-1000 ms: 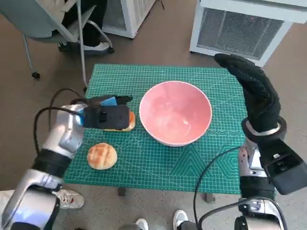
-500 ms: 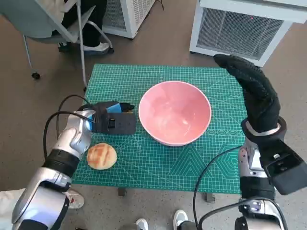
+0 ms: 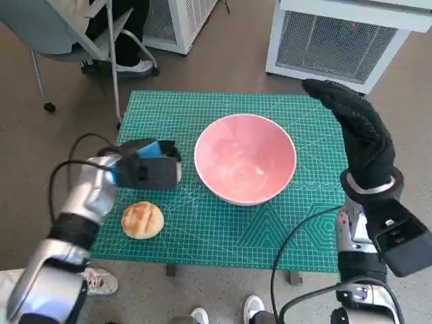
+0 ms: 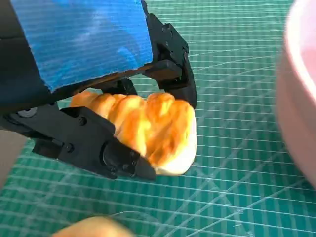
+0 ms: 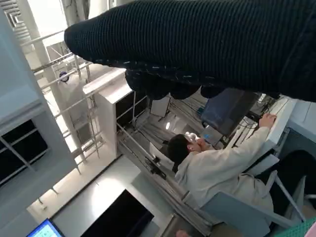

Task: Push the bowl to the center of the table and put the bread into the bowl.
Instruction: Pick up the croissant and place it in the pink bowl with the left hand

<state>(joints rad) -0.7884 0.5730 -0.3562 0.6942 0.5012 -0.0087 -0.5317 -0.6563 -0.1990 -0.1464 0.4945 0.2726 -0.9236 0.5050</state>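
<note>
Left hand grips a bread just beside bowl; head view hides most of it under the hand. Second bread lies nearer the tabletop edge. Right hand raised, fingers extended, holding nothing.

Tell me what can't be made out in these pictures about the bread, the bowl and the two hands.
- Held bread: in the head view the left hand covers all but a sliver of it.
- Whether that bread is lifted or touching the mat: unclear in the left wrist view.
- Second bun: only a blurred sliver at the left wrist picture's edge.
- Pink bowl: cut off by the left wrist picture's edge.
- Right hand: fingers partly hide one another in the right wrist view.
</note>
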